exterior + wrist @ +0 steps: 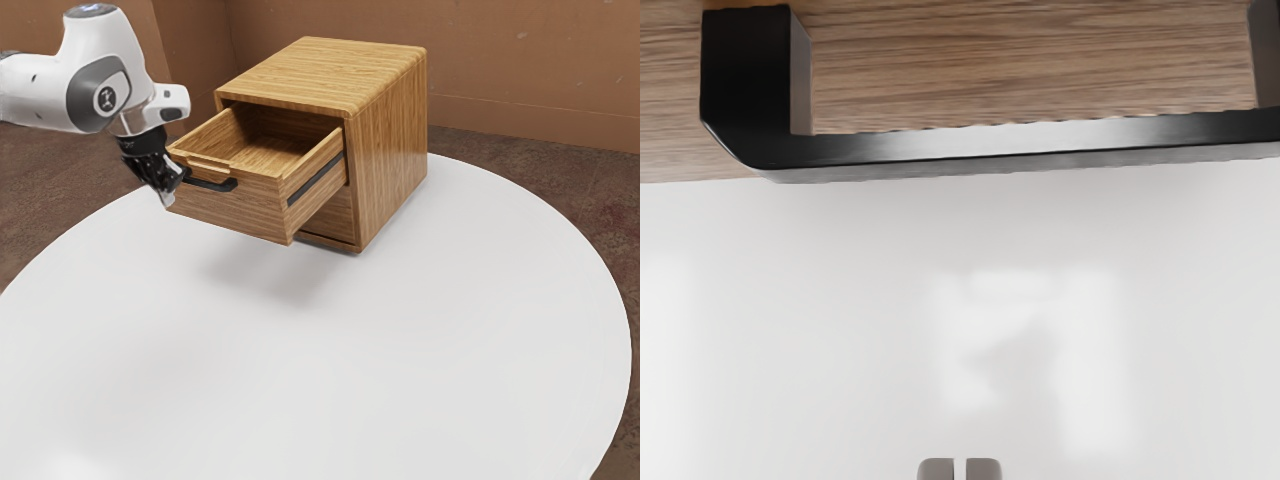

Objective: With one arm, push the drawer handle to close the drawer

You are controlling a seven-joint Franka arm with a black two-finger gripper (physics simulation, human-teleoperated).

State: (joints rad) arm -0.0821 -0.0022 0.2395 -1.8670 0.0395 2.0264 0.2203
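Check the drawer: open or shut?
Open. The drawer juts out from the cabinet, with its interior and black side rail exposed.

The walls (510, 45) are a warm orange-brown and meet in corners toward the exterior view's left. Along the wall toward that view's right, a faint level line runs just above the floor (50, 170), which is dark reddish-brown and mottled. The surface (400, 360) is round, smooth and white, with a curved edge. Light falls softly on it, leaving a blurred grey shadow (265, 275) and a bright glow (65, 468); the wrist view shows pale, soft-edged reflections (1095, 350).
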